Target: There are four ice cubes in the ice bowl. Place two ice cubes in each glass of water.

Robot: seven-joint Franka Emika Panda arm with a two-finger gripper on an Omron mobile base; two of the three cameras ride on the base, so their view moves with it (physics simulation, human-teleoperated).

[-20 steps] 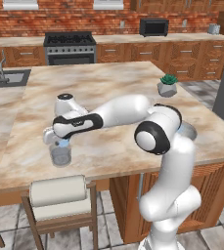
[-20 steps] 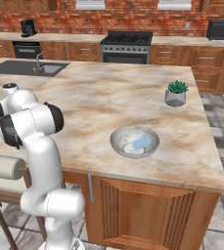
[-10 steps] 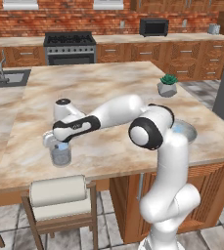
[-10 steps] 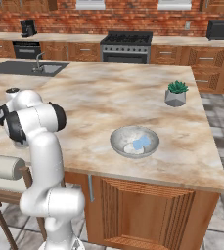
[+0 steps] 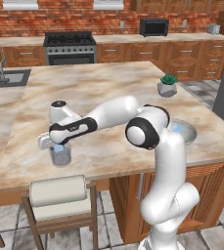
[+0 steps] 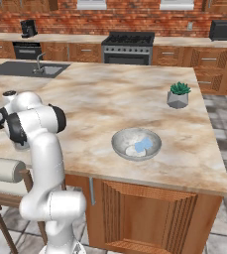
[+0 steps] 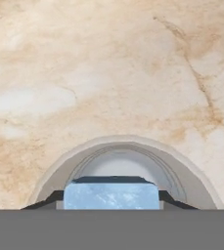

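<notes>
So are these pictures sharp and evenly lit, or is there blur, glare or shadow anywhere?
Left base view: flat, even light, slightly soft; a faint shadow lies beside the glass of water under the gripper. Right base view: equally even; the ice bowl has a dim shaded inner wall. Hand view: the marble counter looks smeared; the ice cube between the fingertips is sharper.

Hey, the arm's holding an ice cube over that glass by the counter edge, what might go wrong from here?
1. The claw grips an ice cube low over the glass; if it is off-centre at release, the cube could hit the rim and skid across the counter.
2. The glass stands near the counter's front edge, so a nudge from the hand might tip it off.
</notes>
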